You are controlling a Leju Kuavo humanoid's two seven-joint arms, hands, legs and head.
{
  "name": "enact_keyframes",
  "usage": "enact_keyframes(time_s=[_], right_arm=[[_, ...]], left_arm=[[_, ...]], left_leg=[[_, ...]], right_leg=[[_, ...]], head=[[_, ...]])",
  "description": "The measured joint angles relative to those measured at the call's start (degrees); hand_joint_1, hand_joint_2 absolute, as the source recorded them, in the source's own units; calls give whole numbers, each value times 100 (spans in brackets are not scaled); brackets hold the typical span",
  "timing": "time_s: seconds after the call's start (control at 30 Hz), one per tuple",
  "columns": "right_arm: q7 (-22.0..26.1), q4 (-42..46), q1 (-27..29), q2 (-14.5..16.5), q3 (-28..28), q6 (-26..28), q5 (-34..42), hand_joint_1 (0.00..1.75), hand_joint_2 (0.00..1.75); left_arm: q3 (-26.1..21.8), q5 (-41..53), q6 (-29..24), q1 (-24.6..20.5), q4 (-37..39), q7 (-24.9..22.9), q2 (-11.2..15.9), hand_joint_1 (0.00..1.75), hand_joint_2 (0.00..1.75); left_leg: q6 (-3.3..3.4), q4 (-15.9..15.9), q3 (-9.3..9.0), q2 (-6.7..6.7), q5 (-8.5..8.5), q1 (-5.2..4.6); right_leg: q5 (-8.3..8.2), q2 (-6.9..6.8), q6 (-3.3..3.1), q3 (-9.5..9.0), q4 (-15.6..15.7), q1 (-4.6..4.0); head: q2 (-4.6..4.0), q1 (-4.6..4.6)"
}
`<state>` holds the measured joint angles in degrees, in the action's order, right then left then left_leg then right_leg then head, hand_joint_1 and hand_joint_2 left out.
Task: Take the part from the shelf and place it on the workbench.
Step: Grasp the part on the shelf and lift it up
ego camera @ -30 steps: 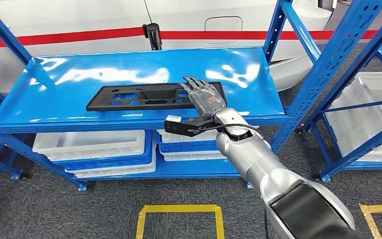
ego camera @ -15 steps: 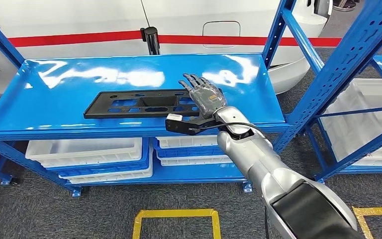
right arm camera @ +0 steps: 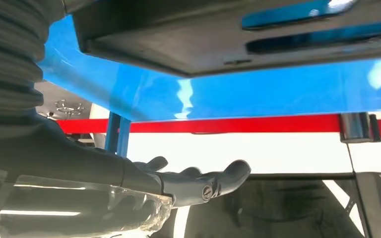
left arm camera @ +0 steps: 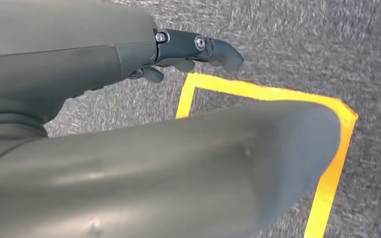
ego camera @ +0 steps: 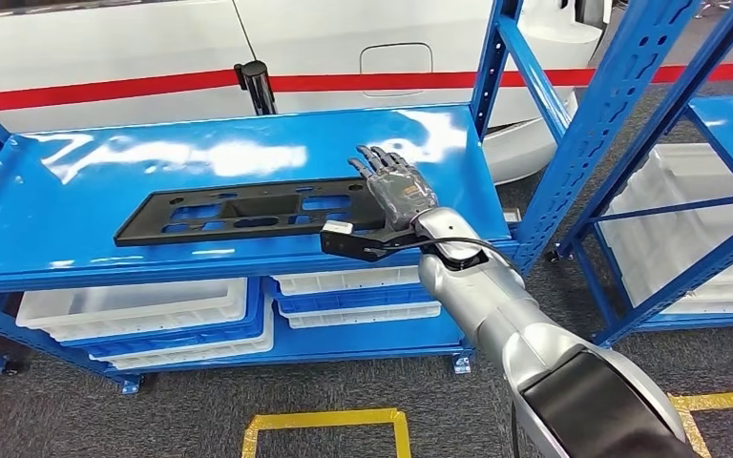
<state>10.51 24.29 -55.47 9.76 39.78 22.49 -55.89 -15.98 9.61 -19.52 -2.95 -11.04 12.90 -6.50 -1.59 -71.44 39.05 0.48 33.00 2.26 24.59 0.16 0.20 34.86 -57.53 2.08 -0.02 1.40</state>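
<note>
One arm of mine reaches into the head view: my right arm point(ego camera: 496, 315), silver, coming up from the lower right toward the shelf. Nearest me on the floor lies a yellow taped outline point(ego camera: 324, 420) on grey carpet. My left hand point(left arm camera: 193, 49) hangs over that same carpet and yellow tape in its wrist view; its dark fingers point(left arm camera: 218, 52) are curled in with nothing between them.

Farther out, my right hand point(ego camera: 396, 191) is stretched flat, fingers point(ego camera: 377, 160) straight and slightly apart, palm down over the right end of the part point(ego camera: 248, 210). I hold nothing; my palm hovers above the part without touching it. In the right wrist view my fingers point(right arm camera: 213, 183) are extended and bare, with the part's dark edge point(right arm camera: 228, 39) close by.

The part is a long, flat black panel with several cut-outs, lying lengthwise on the blue shelf point(ego camera: 153, 157), toward its front edge. A small black wrist camera point(ego camera: 344, 239) juts out beside the shelf's front lip.

Under that top level, white and blue bins point(ego camera: 143, 315) are stacked on the lower tier. A second blue rack point(ego camera: 687, 191) stands to the right, with white bins. Behind the shelf is a white car with a red belt across it, and a black post point(ego camera: 256, 81) stands in front of it.
</note>
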Motion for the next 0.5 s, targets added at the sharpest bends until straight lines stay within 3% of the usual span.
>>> enact_keyframes(time_s=[0.03, 0.07, 0.1, 0.17, 0.2, 0.23, 0.33, 0.4, 0.47, 0.5], right_arm=[[0, -1, 10, -1, 0, 0, 0, 0, 175], [2, -1, 18, -1, 0, 0, 0, 0, 175], [7, -1, 25, -1, 0, 0, 2, 40, 175], [48, 1, 26, -1, 0, 0, 19, 126, 175], [80, 1, 23, -3, -1, 0, 33, 167, 175], [121, 2, 20, -9, -1, 0, 55, 165, 175], [254, 15, 18, -48, -22, 18, 128, 158, 175], [336, 40, -1, -95, -63, 46, 177, 158, 175], [417, 55, -32, -157, -92, 81, 228, 159, 175], [456, 56, -40, -184, -96, 95, 250, 159, 175]], left_arm=[[0, -1, 1, 3, 0, 7, -1, 0, 0], [-1, -2, 1, 6, 1, 26, -1, 0, 0], [-1, -2, -2, 10, 1, 68, 0, 0, 0], [-3, -4, -26, 12, 1, 228, 4, 0, 0], [-5, -7, -50, 8, 1, 324, 5, 0, 0], [-8, -18, -84, 3, 1, 434, 7, 0, 0], [-65, -145, -203, -6, 2, 873, 2, 0, 0], [-149, -256, -285, -7, 1, 1196, -8, 0, 87], [-234, -309, -470, -14, 0, 1478, -16, 0, 175], [-267, -310, -612, -15, 0, 1586, -19, 0, 175]], left_leg=[[2, -282, 180, -3, 63, 0], [19, -333, 255, -4, -7, -1], [48, -183, 229, -4, -173, -3], [136, 609, -97, -10, -637, -19], [173, 951, -255, -8, -781, -40], [204, 1177, -359, -7, -854, -65], [263, 1304, -405, 0, -877, -113], [331, 1412, -455, 3, -942, -109], [385, 1481, -480, 3, -986, -114], [400, 1484, -476, 1, -990, -123]], right_leg=[[12, 11, -16, -14, -1, -18], [23, 26, -29, -33, -1, -34], [36, 43, -37, -58, -1, -47], [66, 74, -37, -121, 4, -65], [80, 86, -23, -140, 7, -84], [90, 92, -4, -150, 11, -94], [96, 89, 96, -148, 42, -98], [187, 61, 123, -62, -106, -108], [473, 38, 72, 250, -728, -108], [640, 37, 51, 468, -1160, -104]], head=[[0, 2], [0, 2], [0, 3], [0, 2], [0, -1], [0, -1], [0, 1], [0, -17], [0, -32], [0, -34]])
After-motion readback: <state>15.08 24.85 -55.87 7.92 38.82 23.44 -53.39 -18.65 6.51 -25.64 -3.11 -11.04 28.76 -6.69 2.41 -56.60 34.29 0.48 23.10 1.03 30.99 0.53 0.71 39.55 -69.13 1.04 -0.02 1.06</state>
